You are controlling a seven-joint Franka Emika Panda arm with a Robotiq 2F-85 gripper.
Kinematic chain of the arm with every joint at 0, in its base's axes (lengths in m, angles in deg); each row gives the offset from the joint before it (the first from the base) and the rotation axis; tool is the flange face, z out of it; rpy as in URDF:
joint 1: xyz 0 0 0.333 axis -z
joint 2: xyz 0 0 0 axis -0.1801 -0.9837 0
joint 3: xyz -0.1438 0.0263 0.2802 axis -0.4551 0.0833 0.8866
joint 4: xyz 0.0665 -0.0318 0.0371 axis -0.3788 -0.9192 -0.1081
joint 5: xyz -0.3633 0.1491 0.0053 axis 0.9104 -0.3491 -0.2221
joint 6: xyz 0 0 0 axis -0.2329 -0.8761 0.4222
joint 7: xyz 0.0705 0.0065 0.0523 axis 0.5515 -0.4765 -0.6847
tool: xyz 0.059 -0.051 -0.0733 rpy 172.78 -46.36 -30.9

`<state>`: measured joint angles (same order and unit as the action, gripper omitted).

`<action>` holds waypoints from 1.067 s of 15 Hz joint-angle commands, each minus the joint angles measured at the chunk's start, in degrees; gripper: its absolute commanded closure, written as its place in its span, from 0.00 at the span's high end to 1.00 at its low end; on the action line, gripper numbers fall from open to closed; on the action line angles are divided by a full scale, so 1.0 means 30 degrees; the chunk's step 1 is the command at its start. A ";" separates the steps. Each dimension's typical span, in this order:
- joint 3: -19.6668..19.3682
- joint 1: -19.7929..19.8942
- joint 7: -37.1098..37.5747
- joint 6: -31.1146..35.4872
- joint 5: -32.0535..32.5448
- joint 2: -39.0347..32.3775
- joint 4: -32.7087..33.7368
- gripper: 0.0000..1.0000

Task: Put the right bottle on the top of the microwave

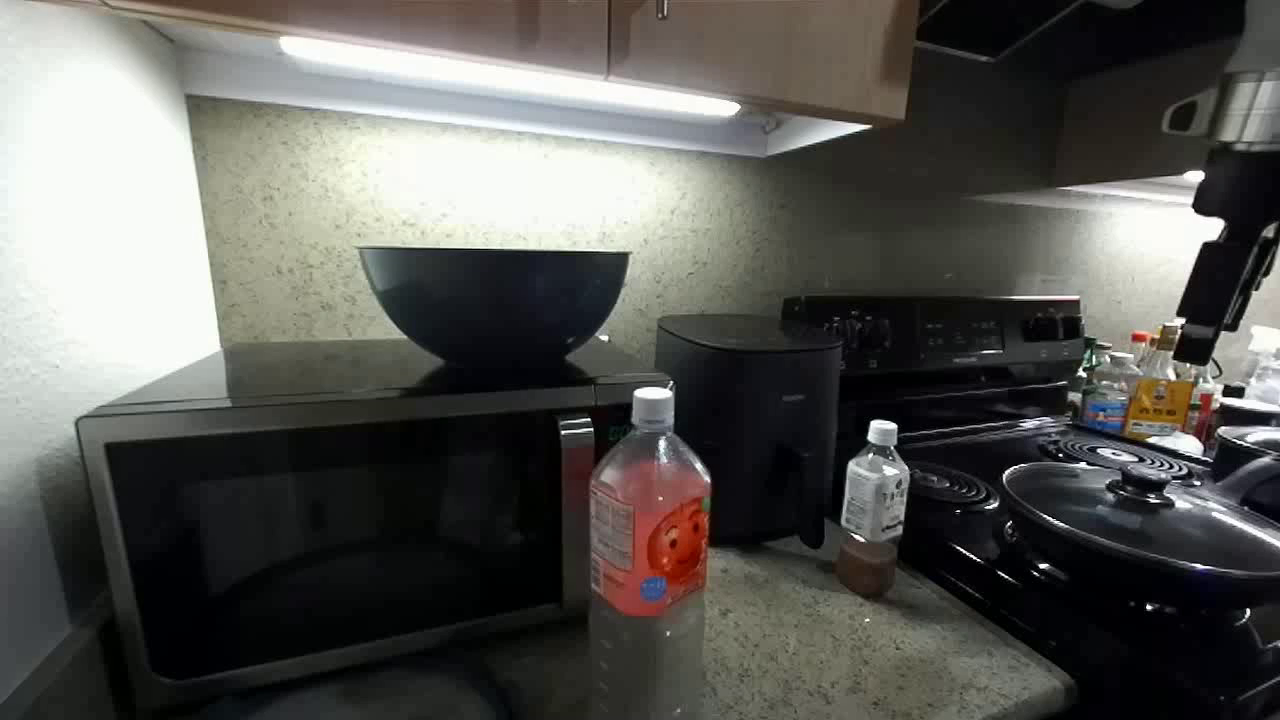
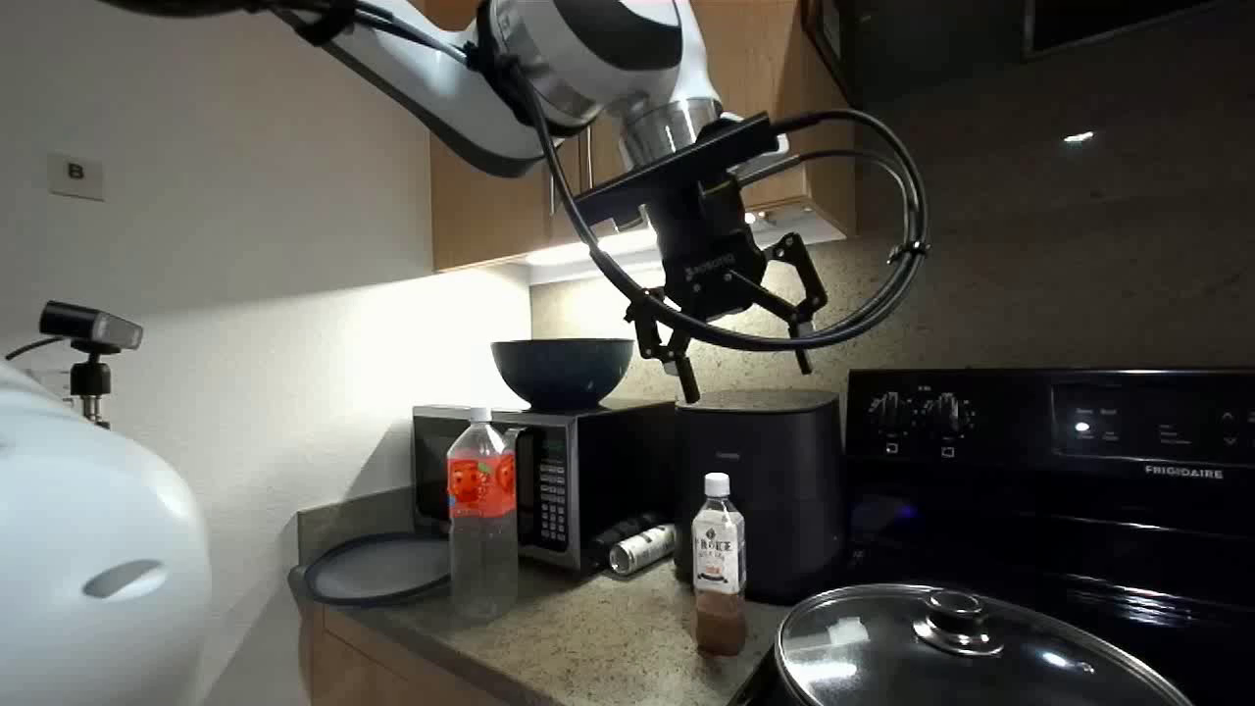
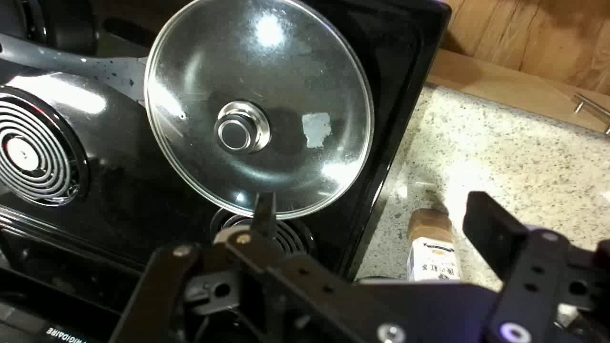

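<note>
Small bottle [image 2: 720, 569] upright near the counter [image 2: 588, 637] edge by the stove [image 2: 980, 529] — gripper [image 2: 747, 380] aloft, jaws wide apart — bowl [image 2: 562, 373] on microwave [image 2: 583, 480].

In wrist view, small bottle [image 3: 432, 257] partly hidden by hand [image 3: 371, 204], lid [image 3: 281, 90] cut off above

Small bottle [image 2: 720, 564] of smooth plastic, glossy-topped microwave [image 1: 340, 510]

This is a kitchen. A coil stove [image 1: 1000, 440], lidded pan [image 1: 1130, 540], microwave [image 1: 370, 520], wooden wall cabinets [image 1: 740, 50] and a speckled tabletop [image 1: 780, 640] show it.
</note>
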<state>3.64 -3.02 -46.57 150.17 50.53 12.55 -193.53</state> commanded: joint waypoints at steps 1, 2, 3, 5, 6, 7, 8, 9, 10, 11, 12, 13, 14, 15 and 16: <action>-0.0060 -0.0095 0.0039 -0.0082 0.0038 -0.0001 0.0057 1.00; -0.0060 -0.0095 0.0039 -0.0082 0.0038 -0.0001 0.0057 1.00; -0.0060 -0.0095 0.0039 -0.0082 0.0038 -0.0001 0.0057 1.00; -0.0060 -0.0095 0.0039 -0.0083 0.0038 -0.0001 0.0057 1.00; -0.0060 -0.0095 0.0039 -0.0083 0.0038 -0.0001 0.0057 1.00; -0.0049 -0.0147 -0.0009 0.0088 0.0093 -0.0175 0.0093 1.00; -0.0022 -0.0242 -0.0021 0.0388 0.0147 -0.0563 0.0226 1.00; 0.0158 -0.0161 0.0372 0.0919 0.0400 -0.0901 0.0313 1.00; 0.0325 -0.0155 0.0735 0.1883 0.0587 -0.1503 0.0515 1.00; 0.0425 -0.0268 0.0713 0.2633 0.0599 -0.2183 0.0834 1.00; 0.0550 -0.0424 0.0505 0.3464 0.0622 -0.2934 0.1194 1.00; 0.0670 -0.0621 0.0265 0.4174 0.0546 -0.3771 0.1662 1.00; 0.0797 -0.0927 -0.0045 0.4715 0.0372 -0.4764 0.2309 1.00; 0.0933 -0.1148 -0.0262 0.5087 0.0272 -0.5655 0.2929 1.00; 0.1103 -0.1392 -0.0463 0.5232 0.0234 -0.6712 0.3780 1.00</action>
<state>5.78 -5.57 -46.28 163.64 50.73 1.84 -189.18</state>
